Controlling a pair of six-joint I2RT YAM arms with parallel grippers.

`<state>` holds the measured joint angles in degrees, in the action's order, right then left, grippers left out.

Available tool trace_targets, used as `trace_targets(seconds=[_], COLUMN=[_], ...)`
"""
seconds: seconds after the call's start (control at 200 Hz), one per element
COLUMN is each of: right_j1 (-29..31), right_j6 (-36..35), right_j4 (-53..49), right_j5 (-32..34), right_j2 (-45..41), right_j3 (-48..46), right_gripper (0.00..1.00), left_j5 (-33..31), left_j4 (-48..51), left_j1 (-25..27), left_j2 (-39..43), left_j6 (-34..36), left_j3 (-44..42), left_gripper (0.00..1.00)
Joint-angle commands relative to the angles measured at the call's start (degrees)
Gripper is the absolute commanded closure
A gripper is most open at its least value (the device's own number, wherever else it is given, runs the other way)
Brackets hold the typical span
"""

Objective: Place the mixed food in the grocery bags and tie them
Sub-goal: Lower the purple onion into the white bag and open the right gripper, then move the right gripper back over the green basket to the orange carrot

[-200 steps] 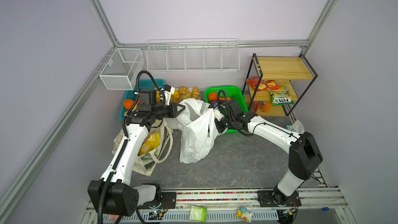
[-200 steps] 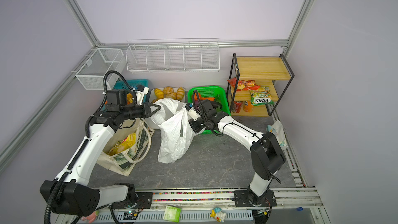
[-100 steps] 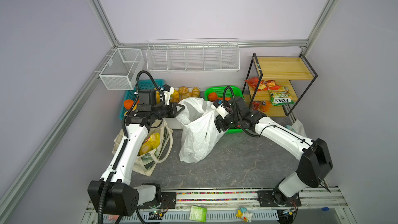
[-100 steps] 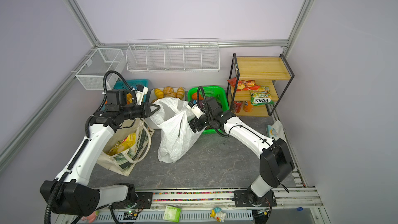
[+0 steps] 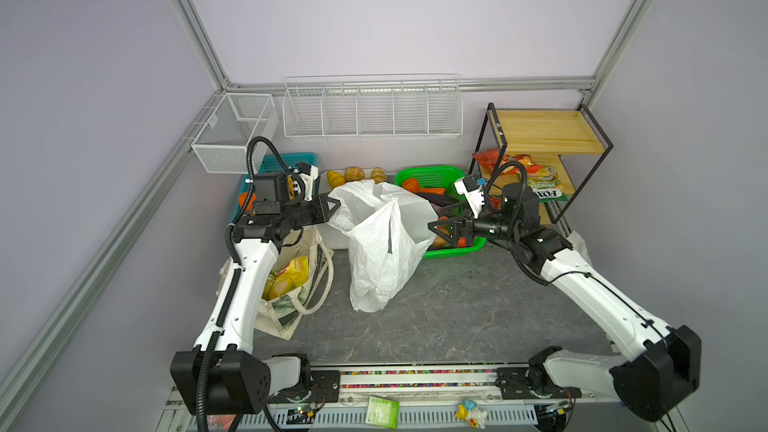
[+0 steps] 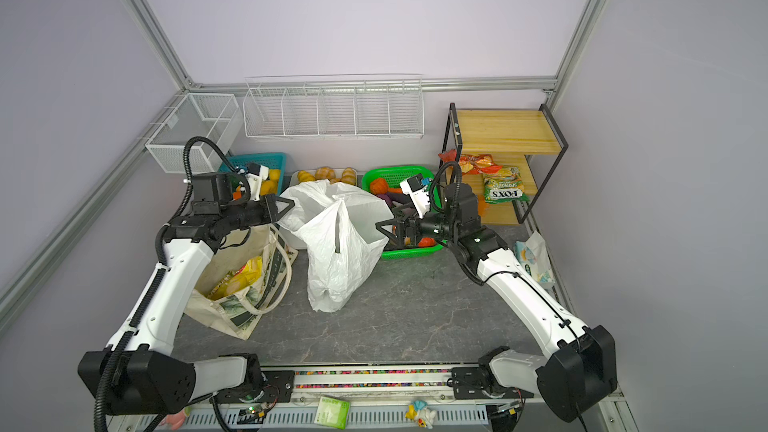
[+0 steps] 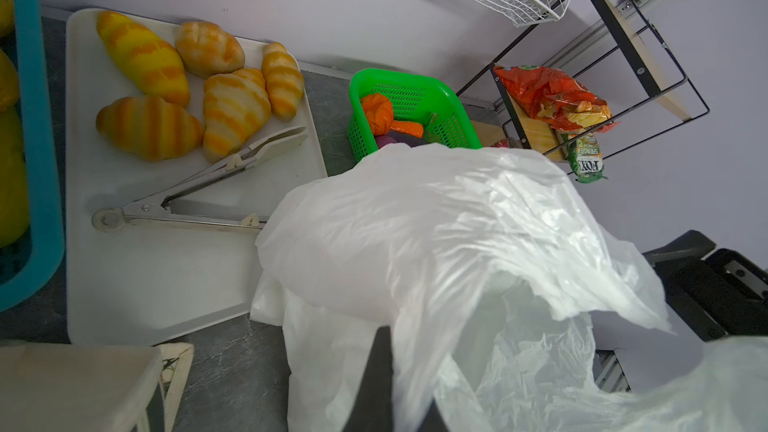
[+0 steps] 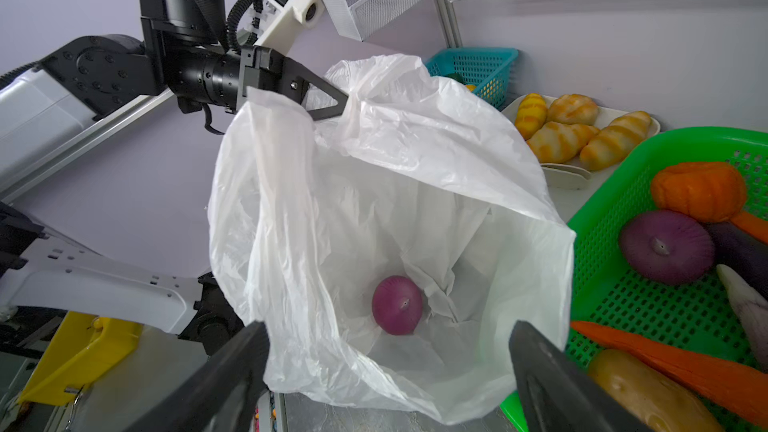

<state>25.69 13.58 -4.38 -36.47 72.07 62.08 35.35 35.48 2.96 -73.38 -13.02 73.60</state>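
The white plastic bag [image 5: 382, 243] [image 6: 336, 251] stands mid-table with its mouth held up. My left gripper [image 5: 334, 205] [image 8: 340, 103] is shut on the bag's left rim. My right gripper [image 5: 432, 228] [image 8: 388, 326] is open and empty at the bag's right rim, over the green basket [image 5: 436, 172]. One purple onion [image 8: 397, 305] lies at the bottom of the bag. The basket [image 8: 665, 139] holds another onion [image 8: 665, 247], a carrot [image 8: 665, 359] and a potato [image 8: 644, 392]. At the left, the canvas tote [image 5: 307, 284] [image 6: 245, 297] holds a yellow packet [image 5: 291, 276].
A white tray [image 7: 124, 263] with croissants and tongs [image 7: 208, 184] sits behind the bag, next to a teal basket [image 5: 286, 160]. A wooden shelf [image 5: 540, 139] at the back right carries red and green packets. Wire baskets hang on the back wall. A small packet [image 6: 532, 255] leans at the right edge.
My right arm's elbow has swung out to the right and its gripper has drawn back a little from the bag's mouth, jaws slightly wider. The left gripper has moved a little to the left, pulling the bag's mouth wider.
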Motion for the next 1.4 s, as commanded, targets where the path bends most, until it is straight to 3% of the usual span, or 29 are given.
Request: trace_targets(seconds=[0.0, 0.08, 0.14, 0.385, 0.54, 0.845, 1.115, 1.395], right_j1=[-1.5, -2.0, -2.1, -2.1, -2.4, -4.0, -3.3, -1.0], right_j6=[3.7, 5.1, 5.0, 0.8, 1.7, 6.5, 7.7, 9.1], right_j4=[-3.6, -9.7, -12.2, -16.0, -14.5, -12.0, -10.1, -9.6], right_j5=[11.1, 24.4, 30.3, 37.8, 39.1, 43.8, 40.2, 37.1], right_j2=[0.9, 2.2, 3.6, 16.8, 24.4, 36.3, 36.4, 34.6], right_j3=[-0.4, 0.1, 0.3, 5.1, 9.7, 17.1, 16.0, 13.2], right_gripper=[0.06, 0.07, 0.07, 0.18, 0.32, 0.42, 0.35, 0.35], left_j5=[-1.8, -2.0, -2.0, -1.6, -1.1, 0.0, 0.2, 0.8], left_j4=[1.0, 0.9, 0.9, 0.3, -0.1, -1.2, -1.6, -2.0], left_j1=[-0.9, -1.1, -1.1, -1.0, -1.1, -1.1, -1.1, -1.1], left_j2=[0.9, 1.1, 1.2, 1.5, 1.7, 2.1, 2.2, 2.1], left_j6=[0.4, 0.4, 0.4, 0.2, 0.1, -0.5, -0.6, -0.8], left_j3=[-0.3, -0.4, -0.5, -0.9, -1.0, -1.6, -1.9, -2.0], left_gripper=[1.0, 1.0, 1.0, 1.0, 1.0, 1.0, 1.0, 1.0])
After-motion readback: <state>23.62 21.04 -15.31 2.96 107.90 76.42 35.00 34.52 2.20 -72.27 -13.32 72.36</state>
